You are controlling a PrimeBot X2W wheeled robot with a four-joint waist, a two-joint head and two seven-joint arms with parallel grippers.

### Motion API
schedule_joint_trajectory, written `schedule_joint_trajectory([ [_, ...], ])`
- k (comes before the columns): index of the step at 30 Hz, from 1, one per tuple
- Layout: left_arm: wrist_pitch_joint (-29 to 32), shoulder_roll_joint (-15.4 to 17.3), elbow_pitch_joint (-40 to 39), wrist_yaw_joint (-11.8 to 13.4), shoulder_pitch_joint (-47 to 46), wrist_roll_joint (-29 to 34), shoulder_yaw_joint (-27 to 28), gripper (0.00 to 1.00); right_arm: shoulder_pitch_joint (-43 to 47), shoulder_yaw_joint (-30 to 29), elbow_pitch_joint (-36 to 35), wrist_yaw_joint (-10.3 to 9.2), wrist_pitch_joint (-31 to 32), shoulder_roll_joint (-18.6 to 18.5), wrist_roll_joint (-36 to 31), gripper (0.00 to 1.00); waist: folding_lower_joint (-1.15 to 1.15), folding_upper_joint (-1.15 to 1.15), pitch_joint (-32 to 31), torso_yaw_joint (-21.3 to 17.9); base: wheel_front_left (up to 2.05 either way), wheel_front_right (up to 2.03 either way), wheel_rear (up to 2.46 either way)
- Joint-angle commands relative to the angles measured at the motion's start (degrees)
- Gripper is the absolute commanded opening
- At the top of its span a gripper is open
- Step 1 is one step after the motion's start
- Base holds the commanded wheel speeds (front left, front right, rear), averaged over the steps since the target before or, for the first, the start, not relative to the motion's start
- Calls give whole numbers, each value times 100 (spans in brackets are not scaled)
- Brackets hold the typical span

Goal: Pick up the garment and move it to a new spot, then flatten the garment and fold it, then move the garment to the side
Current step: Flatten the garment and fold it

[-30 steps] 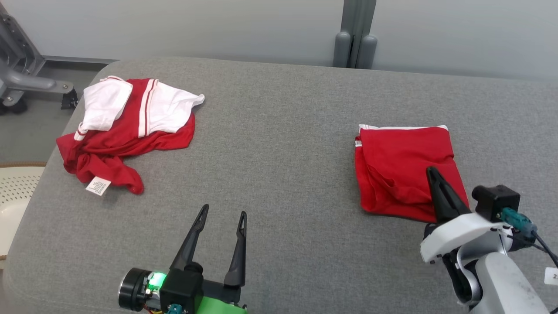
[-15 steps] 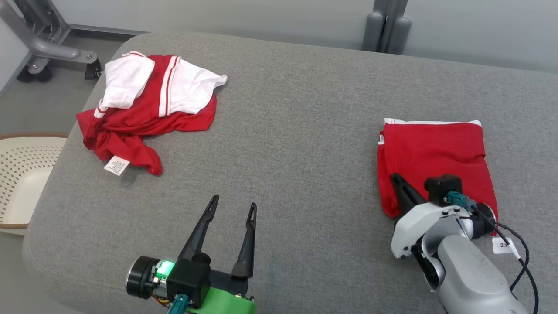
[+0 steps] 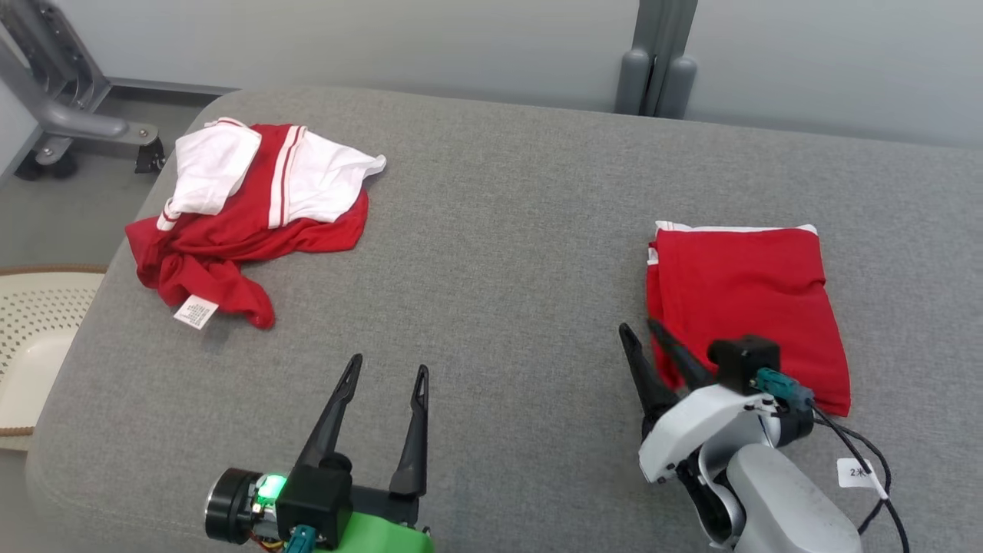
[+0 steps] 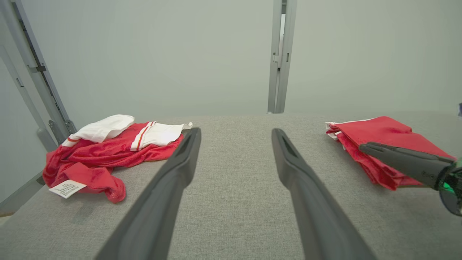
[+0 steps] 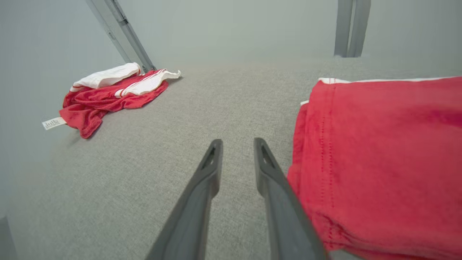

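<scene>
- Red knit with white panels and stripes: crumpled garment (image 3: 246,223) at the far-left corner of the grey woven surface (image 3: 499,230), label (image 3: 195,312) poking out at its near edge.
- Ahead and to the left of the left claw (image 3: 388,365), well apart; long axis from the near-left red bunch to the far-right white flap.
- Left claw spread wide, nothing in it, well above the surface, higher than the right one.
- Right claw (image 3: 638,326) parted just a little, empty, just beside the near-left corner of the folded garment (image 3: 745,299).
- Folded garment flat, roughly square, red, white trim at the far edge; looks finished and set aside.
- Next reach probably the left arm's: soft, limp cloth, likely to drape and drag.
</scene>
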Motion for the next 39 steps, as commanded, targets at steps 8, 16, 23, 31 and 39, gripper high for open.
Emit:
schedule_joint_trajectory([
  [8, -2, 18, -5, 156, 440, -119, 395, 100, 1200, -651, -1401, -2, -20, -202, -260, 100, 0, 0, -604, -524, 0, 0, 0],
  [16, -2, 17, -167, 167, 665, -427, 687, 100, 1983, -1279, -2488, -1, -21, -382, -484, 100, 0, 0, -847, -718, 0, 0, 0],
  [23, -2, 17, -117, -157, 823, -195, 716, 100, 2668, -1737, -3128, -1, -21, -366, -590, 100, 0, 0, -931, -714, 0, 0, 0],
  [31, -2, 17, -190, -274, 1025, -115, 776, 100, 3069, -1819, -3544, -1, -22, -277, -710, 100, 0, 0, -918, -799, 0, 0, 0],
  [39, -2, 17, -153, -293, 986, -66, 772, 100, 3058, -1729, -3562, -1, -22, -217, -649, 100, 0, 0, -901, -835, 0, 0, 0],
])
